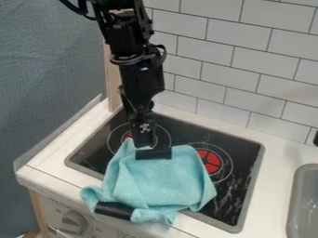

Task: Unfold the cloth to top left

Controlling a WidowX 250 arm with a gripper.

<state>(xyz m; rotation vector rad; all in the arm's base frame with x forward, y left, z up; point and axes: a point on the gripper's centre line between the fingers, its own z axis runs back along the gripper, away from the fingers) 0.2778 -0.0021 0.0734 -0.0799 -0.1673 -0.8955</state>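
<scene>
Where rumpled, fuzzy turquoise cloth (164, 181) drapes the glossy hob (180, 134), I can't tell whether the claw (144, 139) grips.

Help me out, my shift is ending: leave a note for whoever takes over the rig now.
Gripper: at the cloth's upper edge; can't tell whether it has hold.
Cloth: rumpled on the stove, lower end over the counter's front edge.
Done: partly spread, at most.
Left: open the remaining folds toward the top left; the bunched lower-left end probably needs most work.
</scene>
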